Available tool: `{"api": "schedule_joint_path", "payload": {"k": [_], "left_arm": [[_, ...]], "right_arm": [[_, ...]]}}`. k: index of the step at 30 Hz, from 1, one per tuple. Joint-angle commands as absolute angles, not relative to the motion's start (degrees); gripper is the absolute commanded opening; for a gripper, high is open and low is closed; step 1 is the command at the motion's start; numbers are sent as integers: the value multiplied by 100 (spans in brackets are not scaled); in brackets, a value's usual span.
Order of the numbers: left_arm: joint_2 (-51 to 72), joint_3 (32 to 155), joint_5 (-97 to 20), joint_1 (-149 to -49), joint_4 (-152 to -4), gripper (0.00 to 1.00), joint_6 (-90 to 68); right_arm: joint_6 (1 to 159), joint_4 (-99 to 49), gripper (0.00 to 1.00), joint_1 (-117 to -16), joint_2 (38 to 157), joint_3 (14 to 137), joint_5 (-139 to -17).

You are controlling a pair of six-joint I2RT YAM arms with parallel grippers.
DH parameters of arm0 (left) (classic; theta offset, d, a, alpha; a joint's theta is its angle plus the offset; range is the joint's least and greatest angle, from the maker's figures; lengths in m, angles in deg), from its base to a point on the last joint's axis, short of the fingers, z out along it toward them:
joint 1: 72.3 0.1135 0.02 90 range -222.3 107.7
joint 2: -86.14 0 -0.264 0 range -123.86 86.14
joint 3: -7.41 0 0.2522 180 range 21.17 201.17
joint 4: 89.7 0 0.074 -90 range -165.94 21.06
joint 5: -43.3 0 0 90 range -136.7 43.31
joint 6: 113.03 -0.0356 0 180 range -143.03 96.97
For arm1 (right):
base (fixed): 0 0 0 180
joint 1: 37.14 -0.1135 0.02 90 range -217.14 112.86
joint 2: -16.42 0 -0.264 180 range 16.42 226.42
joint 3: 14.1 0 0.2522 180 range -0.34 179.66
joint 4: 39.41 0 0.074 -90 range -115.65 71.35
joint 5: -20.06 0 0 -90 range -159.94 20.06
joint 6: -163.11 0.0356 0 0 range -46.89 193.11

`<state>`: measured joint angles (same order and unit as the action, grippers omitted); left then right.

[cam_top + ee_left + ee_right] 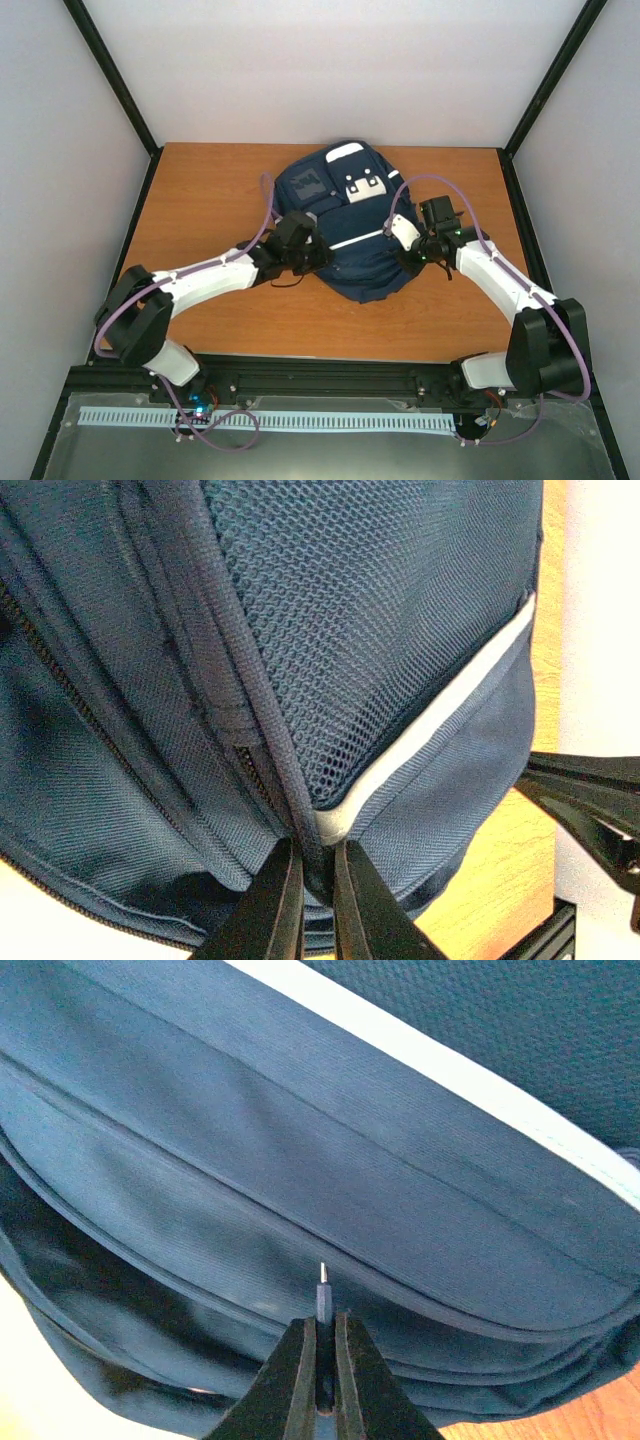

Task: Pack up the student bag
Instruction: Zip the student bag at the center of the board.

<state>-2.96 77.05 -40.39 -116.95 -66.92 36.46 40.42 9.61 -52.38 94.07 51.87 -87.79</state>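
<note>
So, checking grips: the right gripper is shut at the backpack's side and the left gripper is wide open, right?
No: the left gripper is shut too, pinching the backpack at the seam by its mesh pocket, as the left wrist view shows.

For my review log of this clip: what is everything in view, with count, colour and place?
student bag: one, navy with white stripes, table centre
white patches: two, white, bag's front pocket
zipper pull: one, dark, probably a pull, bag's side
table: one, orange-brown wood, under the bag
frame posts: two, black, rear corners
cables: two, purple, one looping along each arm
left arm, right arm: two, white and black, either side of the bag
left tool: one, black, shut on a bag seam
right tool: one, black, shut on the zipper pull
</note>
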Motion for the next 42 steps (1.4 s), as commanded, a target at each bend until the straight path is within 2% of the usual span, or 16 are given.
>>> {"api": "schedule_joint_path", "payload": {"k": [1, 6, 11, 12, 13, 14, 16, 22, 27, 35, 42], "left_arm": [[380, 7369, -3921, -11243, -5737, 1, 3167], [858, 7159, -3935, -10529, -5167, 1, 2691], [545, 7486, -3957, -9898, -4958, 1, 2182], [406, 7646, -3915, -9804, -4883, 3, 2119], [296, 7781, -3903, -9754, -4705, 11, 2114], [264, 7880, -3905, -9737, -4625, 24, 2153], [424, 7798, -3757, -9735, -4722, 39, 2376], [1565, 6727, -3460, -9933, -5371, 48, 3587], [2000, 6345, -3724, -10297, -5835, 55, 4368], [1316, 6552, -3843, -10824, -6528, 54, 4868], [695, 6712, -3866, -10973, -6959, 47, 4972]], "right_arm": [[3819, 941, 3, -5112, 9189, 5324, -8650], [3897, 1014, 3, -5283, 9219, 5297, -9300], [4375, 970, 3, -6693, 9610, 5711, -9358], [4475, 968, 3, -6863, 9755, 5860, -9431], [4547, 968, 3, -6997, 9908, 6024, -9485], [4597, 958, 3, -7096, 10041, 6163, -9495], [4628, 909, 3, -7222, 10253, 6308, -9483], [4687, 641, 3, -7334, 10297, 6155, -9532], [4668, 621, 3, -7343, 10313, 6068, -9540], [4657, 582, 3, -7343, 10215, 5966, -9500], [4632, 561, 3, -7344, 10169, 5921, -9469]]}}
